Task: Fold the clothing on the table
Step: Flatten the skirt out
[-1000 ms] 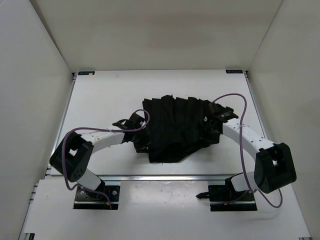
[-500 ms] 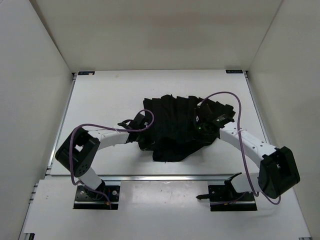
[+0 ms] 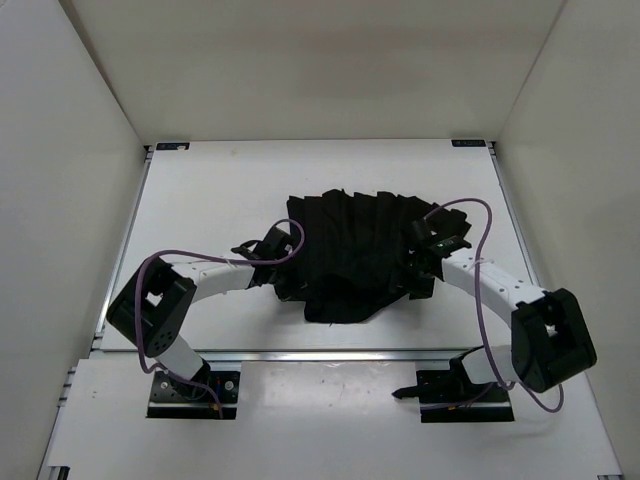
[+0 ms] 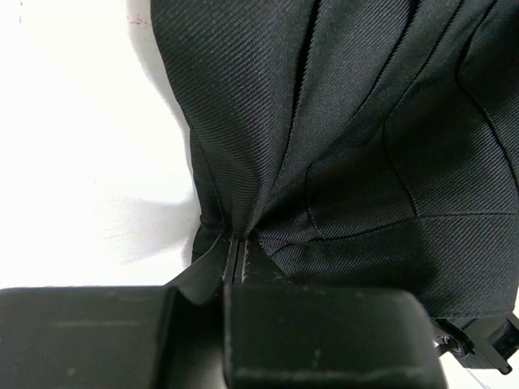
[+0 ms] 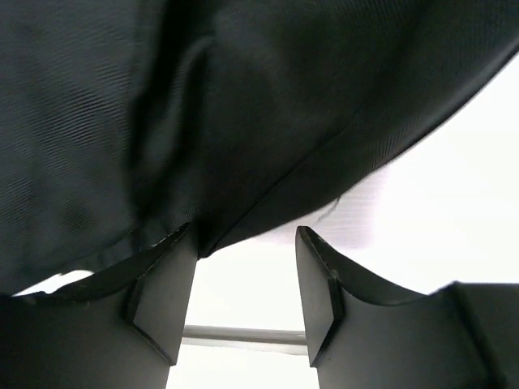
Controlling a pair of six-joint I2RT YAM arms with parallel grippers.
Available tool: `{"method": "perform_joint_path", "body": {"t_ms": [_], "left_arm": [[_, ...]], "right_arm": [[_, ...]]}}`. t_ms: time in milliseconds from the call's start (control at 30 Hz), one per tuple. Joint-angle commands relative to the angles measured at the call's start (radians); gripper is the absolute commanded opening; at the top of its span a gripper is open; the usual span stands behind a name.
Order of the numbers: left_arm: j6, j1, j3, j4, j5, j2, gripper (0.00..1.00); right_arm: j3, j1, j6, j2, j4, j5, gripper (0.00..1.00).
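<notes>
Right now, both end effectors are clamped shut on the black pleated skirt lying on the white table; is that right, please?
Not quite. Only the left end effector is clamped shut on the black pleated skirt lying on the white table; the right wrist view shows the right end effector open, jaws apart, the skirt's edge unpinched.

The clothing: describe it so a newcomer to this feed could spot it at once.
Look at the white table in the top view; near its middle lies the clothing, a wide black sheet. Unlike the hard black left gripper and right gripper at its side edges, it is soft fabric with long pleats.
</notes>
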Motion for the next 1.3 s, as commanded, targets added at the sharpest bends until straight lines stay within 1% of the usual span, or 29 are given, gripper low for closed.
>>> {"method": "perform_joint_path", "body": {"t_ms": [0,33,67,100,133,167,233,300,333,367,433,467,567,633,667,700,733,800,833,867,900,933,967,1000,1033,1067,1100,1133,1267], "left_arm": [[-0.005,0.006,-0.007,0.019,0.012,-0.055,0.00],[-0.001,0.006,-0.013,0.022,0.014,-0.058,0.00],[-0.005,0.007,-0.012,0.024,0.015,-0.061,0.00],[-0.009,0.015,-0.015,0.030,0.017,-0.067,0.00],[-0.007,0.022,-0.015,0.030,0.017,-0.078,0.00],[-0.001,0.038,-0.009,0.027,0.018,-0.082,0.00],[0.031,0.097,0.025,0.003,0.037,-0.096,0.00],[0.088,0.229,0.095,-0.034,0.072,-0.104,0.00],[0.118,0.255,0.156,-0.066,0.075,-0.108,0.00],[0.135,0.322,0.225,-0.094,0.089,-0.108,0.00],[0.184,0.421,0.331,-0.135,0.110,-0.107,0.00],[0.183,0.438,0.399,-0.157,0.113,-0.111,0.00],[0.199,0.495,0.456,-0.174,0.125,-0.162,0.00],[0.167,0.507,0.392,-0.121,0.145,-0.206,0.00],[0.159,0.504,0.329,-0.082,0.152,-0.243,0.00],[0.145,0.489,0.219,-0.030,0.162,-0.287,0.00],[0.137,0.486,0.218,-0.030,0.159,-0.288,0.00],[0.140,0.469,0.070,-0.014,0.158,-0.332,0.00],[0.152,0.460,0.035,-0.010,0.164,-0.343,0.00],[0.153,0.455,-0.040,-0.005,0.159,-0.373,0.00],[0.156,0.449,-0.106,-0.010,0.155,-0.409,0.06],[0.163,0.440,-0.140,-0.007,0.150,-0.430,0.15],[0.163,0.446,-0.192,-0.004,0.161,-0.452,0.31],[0.172,0.450,-0.241,-0.008,0.179,-0.467,0.37],[0.176,0.446,-0.268,-0.011,0.176,-0.481,0.43],[0.195,0.447,-0.277,-0.031,0.172,-0.484,0.46],[0.195,0.440,-0.288,-0.048,0.165,-0.496,0.49],[0.195,0.420,-0.291,-0.054,0.147,-0.501,0.50],[0.137,0.328,-0.318,-0.051,0.077,-0.522,0.52]], "right_arm": [[-0.007,-0.005,0.017,0.057,0.069,0.000,0.48],[0.004,-0.006,0.014,0.075,0.068,-0.029,0.47],[0.010,-0.003,0.005,0.088,0.084,-0.044,0.43],[0.020,-0.009,-0.006,0.104,0.100,-0.054,0.32],[0.049,-0.015,-0.025,0.127,0.115,-0.084,0.00],[0.071,-0.032,-0.041,0.132,0.111,-0.116,0.00],[0.186,-0.050,-0.078,0.157,0.091,-0.144,0.00],[0.299,-0.087,-0.136,0.170,0.042,-0.143,0.00],[0.382,-0.103,-0.165,0.163,0.017,-0.150,0.00],[0.451,-0.133,-0.176,0.158,0.003,-0.173,0.00],[0.523,-0.211,-0.219,0.125,0.006,-0.270,0.00],[0.554,-0.231,-0.225,0.105,0.011,-0.288,0.00],[0.576,-0.329,-0.247,0.051,0.006,-0.374,0.00],[0.561,-0.386,-0.268,0.036,-0.009,-0.428,0.00],[0.544,-0.397,-0.282,0.042,-0.024,-0.454,0.00],[0.518,-0.402,-0.306,0.037,-0.044,-0.456,0.00],[0.518,-0.394,-0.323,0.037,-0.060,-0.456,0.00],[0.440,-0.380,-0.346,0.022,-0.116,-0.436,0.00],[0.415,-0.370,-0.348,0.019,-0.136,-0.428,0.00],[0.343,-0.364,-0.340,-0.006,-0.147,-0.428,0.00],[0.262,-0.362,-0.323,-0.033,-0.146,-0.430,0.00],[0.226,-0.357,-0.323,-0.049,-0.146,-0.424,0.00],[0.161,-0.339,-0.320,-0.076,-0.146,-0.402,0.12],[0.116,-0.336,-0.307,-0.099,-0.146,-0.366,0.26],[0.091,-0.327,-0.311,-0.110,-0.147,-0.353,0.33],[0.062,-0.327,-0.305,-0.130,-0.127,-0.351,0.44],[0.027,-0.321,-0.291,-0.142,-0.114,-0.354,0.50],[0.008,-0.310,-0.287,-0.153,-0.100,-0.350,0.53],[-0.059,-0.219,-0.198,-0.175,-0.039,-0.275,0.54]]}}
